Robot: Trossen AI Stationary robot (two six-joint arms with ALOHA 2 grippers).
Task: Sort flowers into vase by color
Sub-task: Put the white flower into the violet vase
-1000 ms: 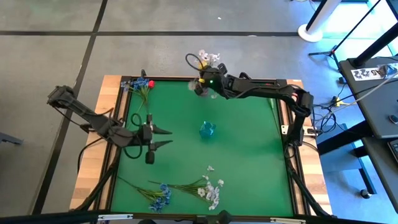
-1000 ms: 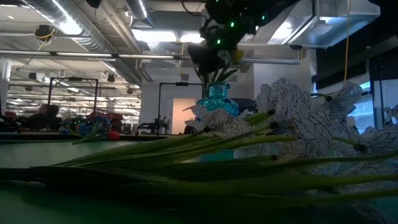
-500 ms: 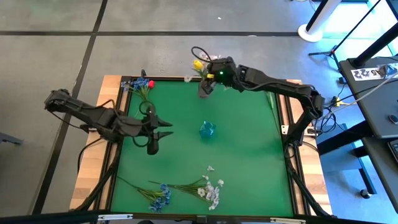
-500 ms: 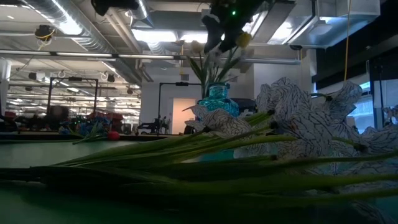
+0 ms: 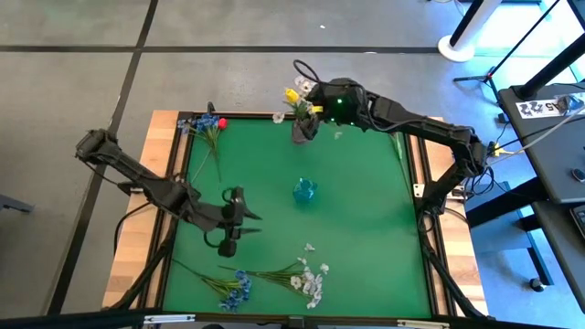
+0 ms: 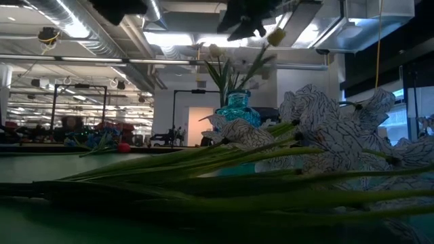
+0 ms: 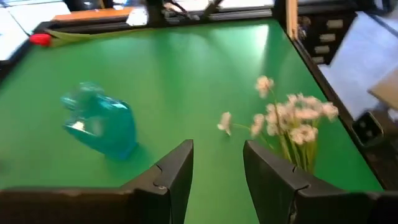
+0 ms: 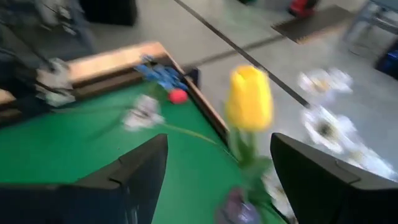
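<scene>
grey tiled floor [image 5: 228,37] with dark seams, ceiling strip lights [image 6: 74,27] overhead

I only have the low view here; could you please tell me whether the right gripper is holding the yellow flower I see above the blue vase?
Observer: No. On the right gripper the fingers stand open on either side of the yellow flower, apart from it.
Operator: Does it stand in the blue vase?
Observer: No, in a dark vase at the far edge of the table; the blue vase is mid-table.
Operator: And the left gripper?
Observer: The left gripper is open, empty, pointing towards the white flowers.
</scene>
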